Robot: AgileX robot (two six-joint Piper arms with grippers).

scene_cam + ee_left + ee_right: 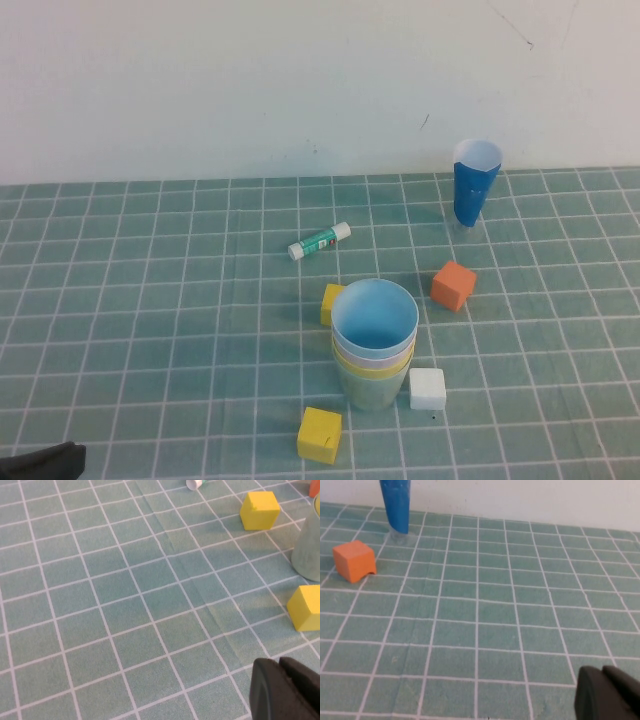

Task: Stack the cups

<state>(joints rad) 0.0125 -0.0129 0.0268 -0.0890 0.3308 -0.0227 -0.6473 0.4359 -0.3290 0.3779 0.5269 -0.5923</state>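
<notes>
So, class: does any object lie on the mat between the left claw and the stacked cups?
Yes. The left claw sits at the near left corner; the near yellow block lies just before the cup stack. The right claw is out of the high view.

cups (pixel 374 345) nested mid-table, blocks (pixel 319 434) around, left gripper (pixel 42 463) near-left

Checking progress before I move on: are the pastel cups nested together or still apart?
Nested: the cups form one upright stack, light blue topmost, beside the white cube.
</notes>
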